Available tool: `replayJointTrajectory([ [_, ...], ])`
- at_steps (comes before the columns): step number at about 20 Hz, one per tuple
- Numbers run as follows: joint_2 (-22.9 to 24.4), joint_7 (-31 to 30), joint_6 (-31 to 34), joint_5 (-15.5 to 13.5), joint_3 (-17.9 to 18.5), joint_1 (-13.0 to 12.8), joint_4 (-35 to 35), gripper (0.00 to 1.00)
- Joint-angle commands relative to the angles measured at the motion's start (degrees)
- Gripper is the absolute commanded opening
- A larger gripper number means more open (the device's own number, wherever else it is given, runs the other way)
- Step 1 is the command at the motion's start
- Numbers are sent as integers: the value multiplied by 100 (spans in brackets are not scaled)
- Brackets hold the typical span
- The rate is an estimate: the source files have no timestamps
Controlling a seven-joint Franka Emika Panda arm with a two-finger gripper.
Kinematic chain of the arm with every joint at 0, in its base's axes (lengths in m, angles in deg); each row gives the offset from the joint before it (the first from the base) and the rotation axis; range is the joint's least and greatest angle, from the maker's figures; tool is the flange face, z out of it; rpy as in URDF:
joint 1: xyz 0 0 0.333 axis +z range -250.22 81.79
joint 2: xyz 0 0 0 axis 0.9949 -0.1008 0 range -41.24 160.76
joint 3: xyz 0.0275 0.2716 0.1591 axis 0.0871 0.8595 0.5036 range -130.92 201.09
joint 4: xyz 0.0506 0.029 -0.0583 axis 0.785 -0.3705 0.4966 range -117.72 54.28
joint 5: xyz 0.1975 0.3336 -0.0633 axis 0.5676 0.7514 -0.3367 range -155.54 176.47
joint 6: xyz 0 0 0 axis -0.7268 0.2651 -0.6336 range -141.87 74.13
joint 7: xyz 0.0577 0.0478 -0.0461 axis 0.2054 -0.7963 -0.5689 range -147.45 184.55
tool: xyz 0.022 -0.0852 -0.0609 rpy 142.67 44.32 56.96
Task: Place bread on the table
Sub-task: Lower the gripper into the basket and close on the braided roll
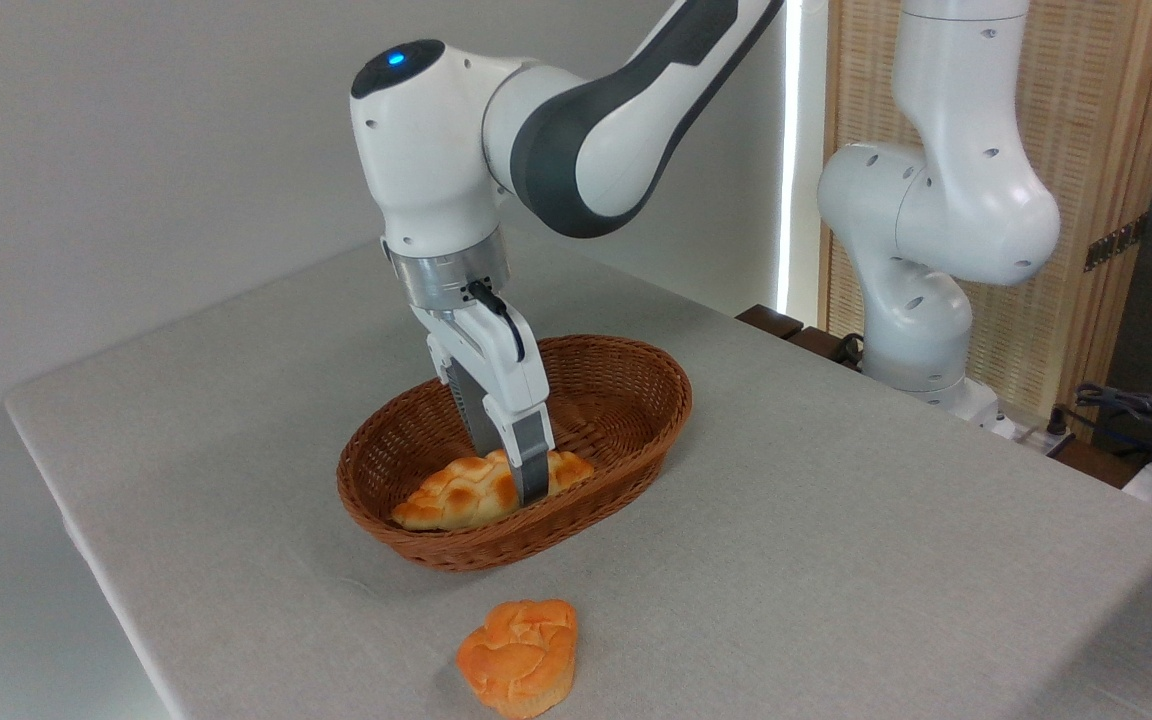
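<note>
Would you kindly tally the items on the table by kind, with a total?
Braided bread loaf, in the basket: 1
Orange bun, on the cloth: 1
Wicker basket: 1
Total: 3

Soft, even daylight fills the room, bright but not harsh. A thin vertical strip of window light (789,150) blows out white well to the right of the brown oval wicker basket (636,440). The basket throws only a faint, diffuse shadow onto the light grey cloth tabletop (836,520) in front of it. Its weave looks sharp; the cables far right of it go slightly soft
</note>
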Motion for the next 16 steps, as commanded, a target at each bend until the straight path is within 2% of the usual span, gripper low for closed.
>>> replayJointTrajectory([
  [1,27,-5,-198,-43,-36,-23,-171,100],
  [3,27,4,-198,27,-36,-23,-171,92],
  [4,27,21,-198,45,-36,-23,-171,82],
  [6,18,284,-181,106,-27,-14,-171,68],
  [9,18,347,-181,317,-35,-14,-180,29],
  [11,1,347,-181,361,-35,-14,-180,9],
  [12,0,347,-181,361,-27,-14,-171,2],
  [16,0,347,-172,361,-27,-14,-171,0],
])
